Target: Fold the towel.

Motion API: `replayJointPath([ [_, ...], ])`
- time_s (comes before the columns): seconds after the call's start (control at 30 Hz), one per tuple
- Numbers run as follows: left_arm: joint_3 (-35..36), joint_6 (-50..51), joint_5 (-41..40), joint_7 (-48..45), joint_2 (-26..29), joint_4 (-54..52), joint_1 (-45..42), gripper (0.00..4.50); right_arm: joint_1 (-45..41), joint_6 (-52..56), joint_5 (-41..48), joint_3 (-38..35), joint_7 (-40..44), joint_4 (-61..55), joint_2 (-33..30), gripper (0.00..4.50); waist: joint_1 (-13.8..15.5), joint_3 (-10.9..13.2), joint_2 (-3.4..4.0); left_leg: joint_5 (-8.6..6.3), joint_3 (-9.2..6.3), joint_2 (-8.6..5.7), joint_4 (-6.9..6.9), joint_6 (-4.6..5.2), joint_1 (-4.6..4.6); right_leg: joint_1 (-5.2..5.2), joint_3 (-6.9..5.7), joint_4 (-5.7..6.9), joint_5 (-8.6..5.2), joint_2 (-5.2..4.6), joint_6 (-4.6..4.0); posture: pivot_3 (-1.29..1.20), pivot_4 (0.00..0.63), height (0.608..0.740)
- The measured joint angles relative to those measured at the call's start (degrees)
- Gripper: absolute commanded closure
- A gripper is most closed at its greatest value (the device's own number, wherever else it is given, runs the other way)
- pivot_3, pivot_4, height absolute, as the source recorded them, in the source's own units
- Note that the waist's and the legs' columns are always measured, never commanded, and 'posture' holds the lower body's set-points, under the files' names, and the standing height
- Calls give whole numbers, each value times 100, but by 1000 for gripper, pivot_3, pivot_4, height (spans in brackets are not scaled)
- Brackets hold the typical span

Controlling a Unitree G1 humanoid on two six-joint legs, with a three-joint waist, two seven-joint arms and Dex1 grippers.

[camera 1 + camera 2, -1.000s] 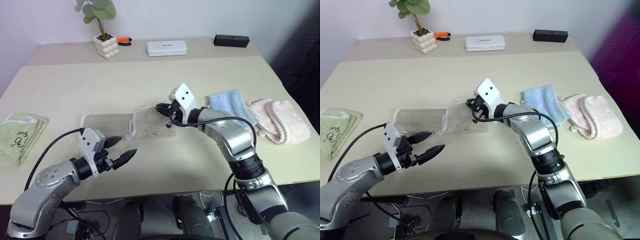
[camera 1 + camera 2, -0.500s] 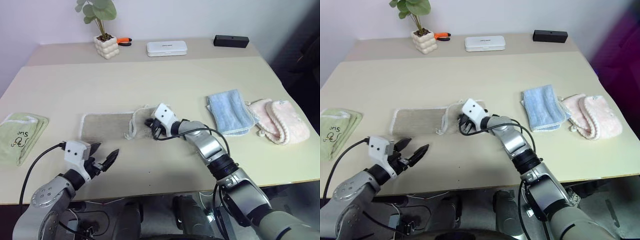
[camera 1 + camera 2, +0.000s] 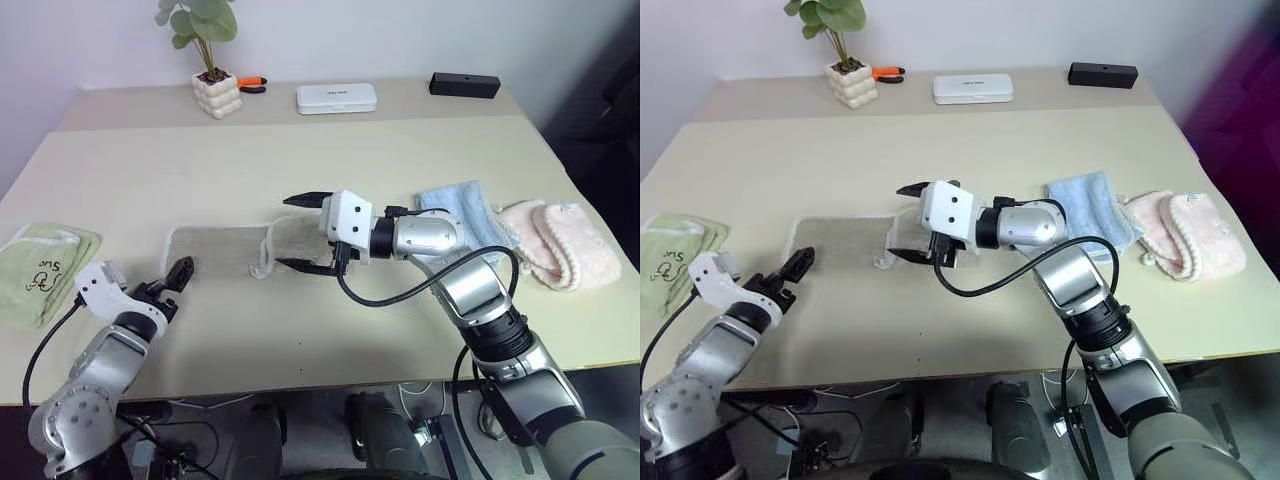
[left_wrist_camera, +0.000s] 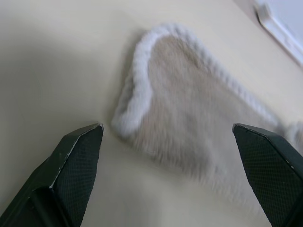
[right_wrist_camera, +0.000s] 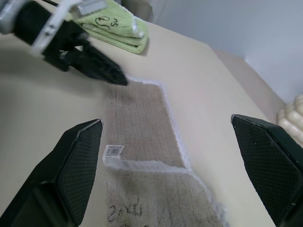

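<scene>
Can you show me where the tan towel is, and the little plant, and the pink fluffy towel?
tan towel (image 3: 215, 250), left eye view, on the flat left half of the cloth.
potted plant (image 3: 216, 93), left eye view, on its bumpy white pot.
pink towel (image 3: 560, 240), left eye view, on the middle of the folded pile.

A green folded towel (image 3: 40, 272) lies at the table's (image 3: 300, 150) left edge. Blue (image 3: 462, 212) and pink (image 3: 555, 240) towels sit right; a potted plant (image 3: 208, 60) stands behind.

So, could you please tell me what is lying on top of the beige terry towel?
One end of the beige terry towel is folded over onto it, a small white label showing; whatever that flap covers is hidden.
</scene>
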Motion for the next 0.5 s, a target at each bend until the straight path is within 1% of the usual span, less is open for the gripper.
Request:
replayJointPath([
  [0.07, 78, 75, -269, 281, 5, 210, -257, 0, 93, 18, -13, 15, -3, -29, -5, 67, 25, -1, 1, 1, -1, 0, 0, -1, 0, 0, -1, 1, 0, 0, 0, 0, 150, 737],
  [0.17, 103, 103, -600, 656, 50, 547, -585, 858, 250, 82, -29, 31, -32, -159, -21, 0, 56, -1, 1, 3, 0, -3, 0, -5, 0, 1, 0, -2, 0, -2, 0, 0, 150, 737],
  [0.27, 98, 92, -833, 882, 59, 757, -685, 2385, 320, 129, -30, 32, -75, -350, -30, 0, 109, -1, 0, 3, 0, -3, -1, -6, -1, 1, 0, -5, 0, -2, 0, 0, 150, 737],
  [0.4, 58, 72, -1011, 936, 90, 931, -672, 4360, 363, 206, -29, 31, -125, -499, -49, 0, 123, -1, -1, 6, 0, -4, -3, -11, -2, 1, -1, -7, 0, -2, -1, 0, 150, 737],
  [0.43, 58, 34, -1079, 936, 90, 953, -681, 4441, 404, 226, -29, 31, -142, -540, -59, 0, 124, 0, -2, 6, 0, -4, -4, -12, -3, 0, -1, -7, 0, -2, -1, 0, 150, 737],
  [0.5, 57, -95, -1112, 839, 136, 959, -709, 4441, 457, 311, -29, 32, -173, -620, -60, 0, 126, 0, -2, 10, 0, -4, -5, -19, -3, -1, -1, -8, 0, -2, -1, 0, 150, 737],
])
